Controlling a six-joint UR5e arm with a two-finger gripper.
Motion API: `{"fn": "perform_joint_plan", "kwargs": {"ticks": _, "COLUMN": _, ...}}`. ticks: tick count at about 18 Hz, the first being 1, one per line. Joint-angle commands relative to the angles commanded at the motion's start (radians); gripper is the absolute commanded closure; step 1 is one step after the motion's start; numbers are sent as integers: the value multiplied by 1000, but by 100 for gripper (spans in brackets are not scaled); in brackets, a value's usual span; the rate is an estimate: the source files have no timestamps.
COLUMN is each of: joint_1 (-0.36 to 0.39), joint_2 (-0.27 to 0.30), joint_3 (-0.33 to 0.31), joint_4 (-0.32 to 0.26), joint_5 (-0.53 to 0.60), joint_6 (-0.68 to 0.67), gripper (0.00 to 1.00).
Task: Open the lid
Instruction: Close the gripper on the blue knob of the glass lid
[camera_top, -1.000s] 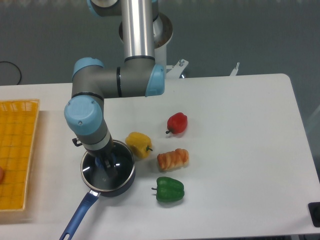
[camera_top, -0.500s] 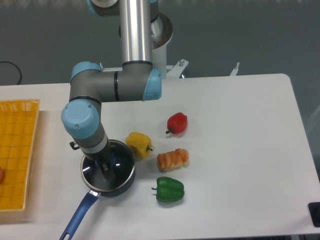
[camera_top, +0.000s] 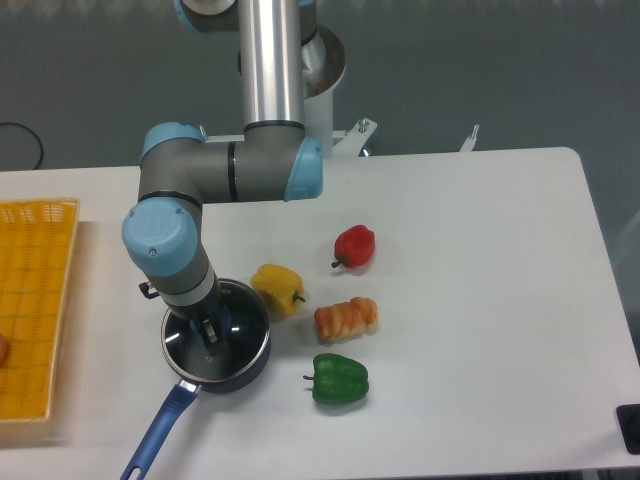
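The saucepan (camera_top: 216, 345) stands at the table's (camera_top: 480, 300) front left, handle toward the front edge. The lid (camera_top: 232, 335) sits on it, with the gripper (camera_top: 209, 335) directly above. Three peppers (camera_top: 277, 288) (camera_top: 354, 245) (camera_top: 340, 378) and a bread roll (camera_top: 346, 318) lie just right. A tray (camera_top: 35, 300) lies far left.

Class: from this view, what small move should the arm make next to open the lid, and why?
Probably a short straight lift: the gripper sits at the centre of the lid, which lies on the saucepan. Whether the fingers have clamped the knob is unclear.
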Motion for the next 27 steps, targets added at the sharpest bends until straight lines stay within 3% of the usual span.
{"fn": "perform_joint_plan", "kwargs": {"ticks": 7, "joint_1": 0, "joint_2": 2, "joint_3": 0, "joint_4": 0, "joint_5": 2, "joint_6": -2, "gripper": 40}}
{"fn": "perform_joint_plan", "kwargs": {"ticks": 18, "joint_1": 3, "joint_2": 26, "joint_3": 8, "joint_4": -11, "joint_5": 2, "joint_6": 5, "gripper": 40}}
{"fn": "perform_joint_plan", "kwargs": {"ticks": 27, "joint_1": 26, "joint_2": 67, "joint_3": 8, "joint_4": -127, "joint_5": 3, "joint_6": 15, "gripper": 40}}
